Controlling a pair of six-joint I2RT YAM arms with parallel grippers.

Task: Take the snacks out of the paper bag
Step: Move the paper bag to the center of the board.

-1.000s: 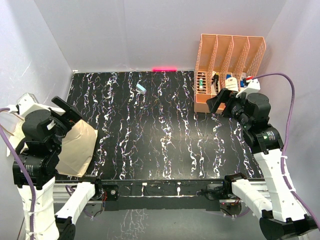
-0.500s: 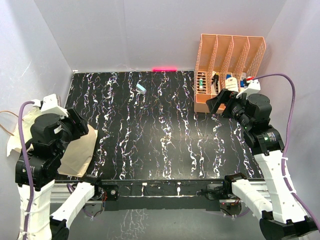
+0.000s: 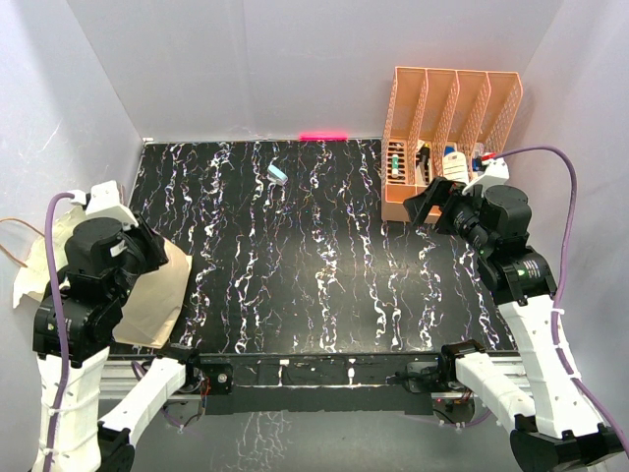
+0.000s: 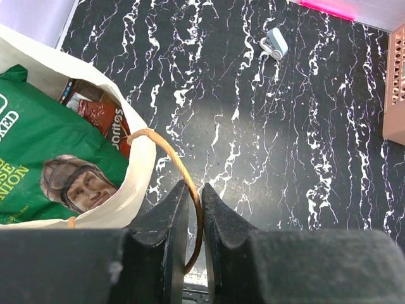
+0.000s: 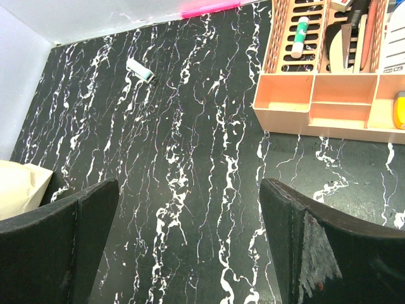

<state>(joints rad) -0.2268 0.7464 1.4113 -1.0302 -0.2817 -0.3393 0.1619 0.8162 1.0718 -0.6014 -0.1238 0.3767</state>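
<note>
Tan kraft paper bag [image 3: 157,295] overhangs the black marbled table's [image 3: 324,256] near left edge, glossy foil snack packets [image 4: 50,145] inside. Left gripper [image 4: 195,190] pinches its brown cord handle [image 4: 171,155]; right gripper [image 5: 188,187] hangs wide over open tabletop.

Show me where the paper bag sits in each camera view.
Top external: paper bag at the left edge.
Left wrist: bag at left, mouth open.
Right wrist: pale corner, lower left edge.
Shared landmark: light-blue block in all three.
</note>
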